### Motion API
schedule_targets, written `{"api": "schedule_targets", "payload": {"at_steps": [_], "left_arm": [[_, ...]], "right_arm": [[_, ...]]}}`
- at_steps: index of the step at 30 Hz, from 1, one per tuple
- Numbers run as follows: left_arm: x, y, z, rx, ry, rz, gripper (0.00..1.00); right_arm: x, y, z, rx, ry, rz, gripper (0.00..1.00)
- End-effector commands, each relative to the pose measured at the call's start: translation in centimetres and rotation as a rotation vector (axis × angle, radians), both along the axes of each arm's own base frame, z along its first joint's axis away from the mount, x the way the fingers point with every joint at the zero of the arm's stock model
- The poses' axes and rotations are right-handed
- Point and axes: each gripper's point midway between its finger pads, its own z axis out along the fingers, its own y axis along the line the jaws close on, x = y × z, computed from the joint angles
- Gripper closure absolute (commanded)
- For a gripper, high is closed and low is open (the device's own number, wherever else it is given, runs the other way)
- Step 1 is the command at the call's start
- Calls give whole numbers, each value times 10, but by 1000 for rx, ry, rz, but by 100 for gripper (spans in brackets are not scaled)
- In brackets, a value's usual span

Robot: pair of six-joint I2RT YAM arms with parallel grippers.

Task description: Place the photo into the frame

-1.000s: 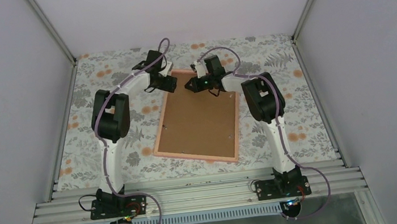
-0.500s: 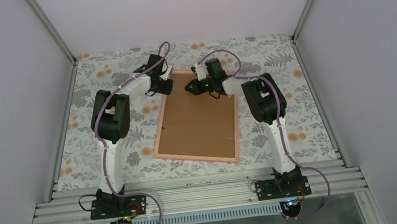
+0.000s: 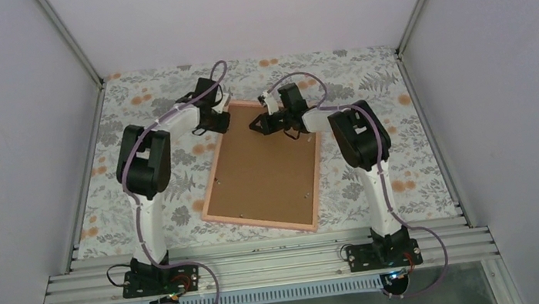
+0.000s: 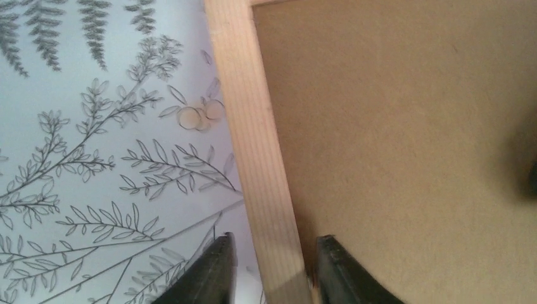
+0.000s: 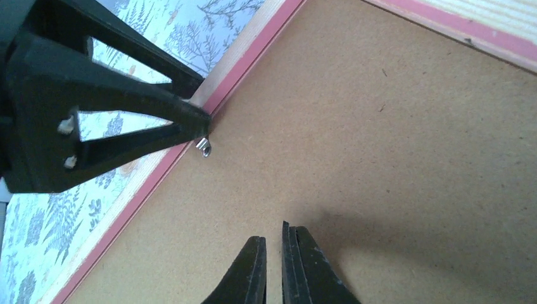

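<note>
Lying back-up on the floral tablecloth (image 3: 101, 196), the frame (image 3: 260, 223) shows its bare wood rails, a pink inner lip and the brown backing board (image 3: 265, 172) that fills it; its long sides run away from the arm bases and lean to the right. The left gripper (image 3: 222, 120) is at the frame's far left corner, with one finger outside the left rail and the other inside it, over the backing board. In the left wrist view a sliver of cloth shows between the outer finger and the rail, so the rail is not pinched. The right gripper (image 3: 255, 125) hangs over the far end of the frame, inside its rails. It is clenched, fingertips nearly together, grasping nothing, with the board right under it. A small metal tab (image 5: 204, 147) sits at the frame's pink lip beside the left gripper's tips.
</note>
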Motion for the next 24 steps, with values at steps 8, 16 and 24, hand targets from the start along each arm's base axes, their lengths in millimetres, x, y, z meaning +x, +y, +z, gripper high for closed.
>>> {"api": "schedule_targets", "payload": {"at_steps": [8, 16, 24], "left_arm": [[2, -32, 89, -4, -303, -491, 7], [30, -103, 95, -56, -359, -719, 5], [53, -159, 69, -115, -309, -837, 7]], "right_arm": [[-11, -22, 60, 42, -12, 93, 85], [31, -89, 71, -86, -94, -61, 85], [57, -122, 52, -192, -120, -118, 79]]}}
